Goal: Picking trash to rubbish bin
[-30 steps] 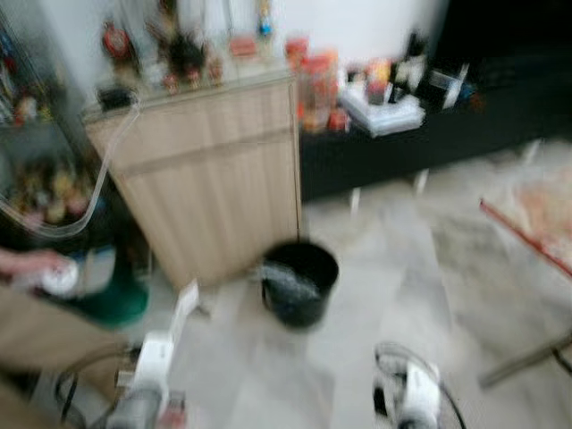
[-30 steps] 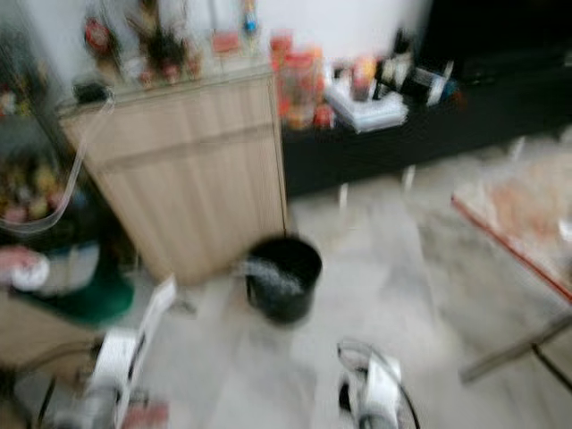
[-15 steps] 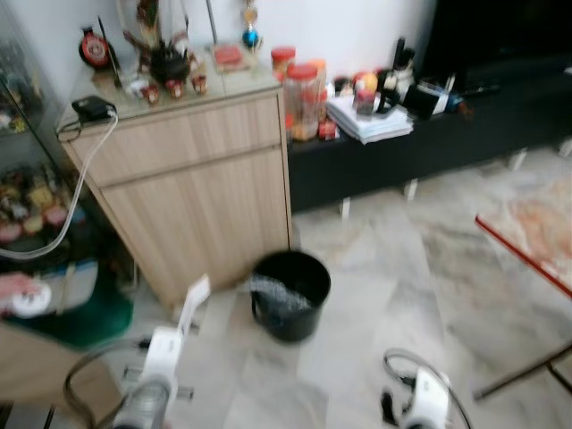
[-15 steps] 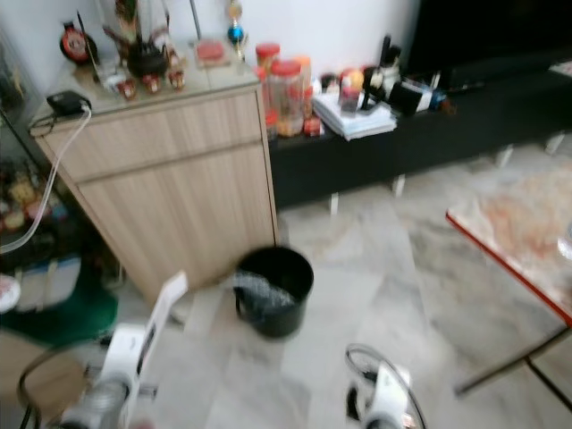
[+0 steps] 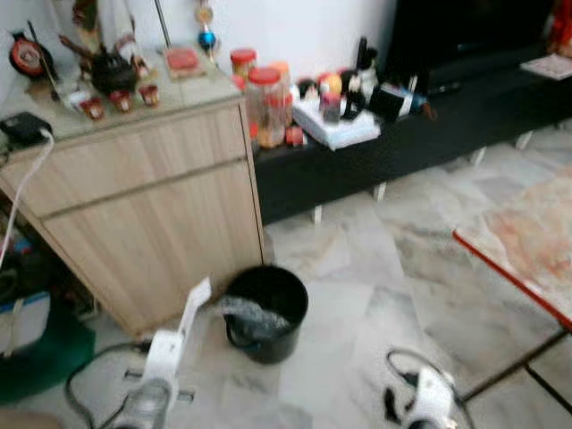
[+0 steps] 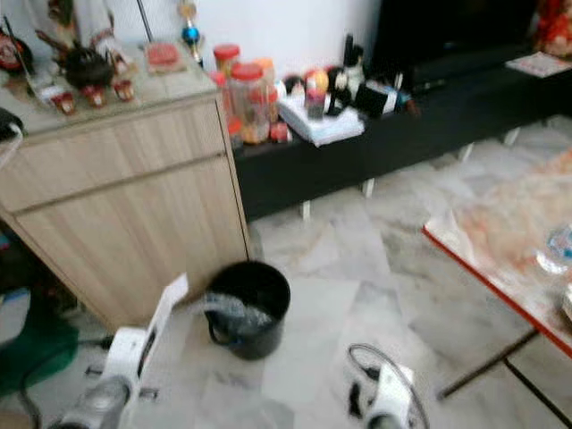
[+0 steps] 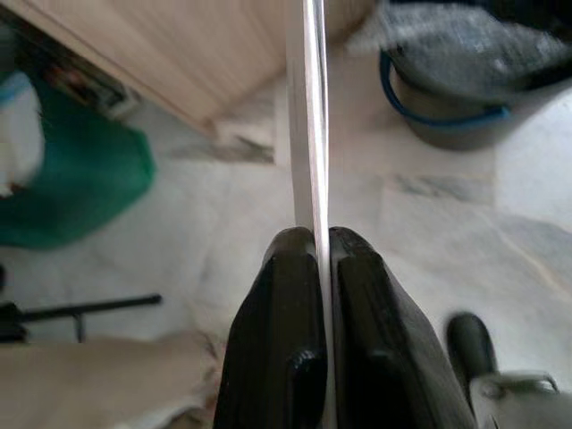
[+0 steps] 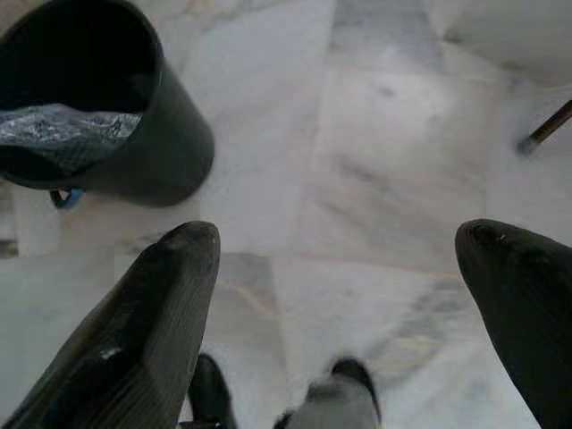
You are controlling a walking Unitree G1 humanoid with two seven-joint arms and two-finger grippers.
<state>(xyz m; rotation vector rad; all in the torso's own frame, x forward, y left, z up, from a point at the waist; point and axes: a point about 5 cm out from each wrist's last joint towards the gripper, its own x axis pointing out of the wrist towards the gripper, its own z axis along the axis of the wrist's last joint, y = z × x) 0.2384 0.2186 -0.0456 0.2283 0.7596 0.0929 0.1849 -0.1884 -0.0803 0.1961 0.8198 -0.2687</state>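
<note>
A black rubbish bin (image 5: 279,338) stands on the marble floor in front of the wooden cabinet, with crumpled silvery trash (image 5: 249,313) inside it. My left gripper (image 7: 318,238) is shut on a thin flat white piece (image 5: 192,308), seen edge-on in the left wrist view, and holds it just left of the bin (image 7: 451,98). My right gripper (image 8: 335,237) is open and empty, high over the floor to the right of the bin (image 8: 165,147); its arm (image 5: 429,402) shows at the bottom of the eye views.
A light wooden cabinet (image 5: 143,214) with ornaments stands behind the bin. A low black bench (image 5: 402,134) with jars and papers runs along the wall. A red-edged table (image 5: 527,250) is at the right. A green object (image 5: 40,362) lies at the left.
The whole picture has slid left and sharpened as the camera turned. The bin now sits lower and nearer. The person's hand at the left edge has left the frame. Both grippers keep their states.
</note>
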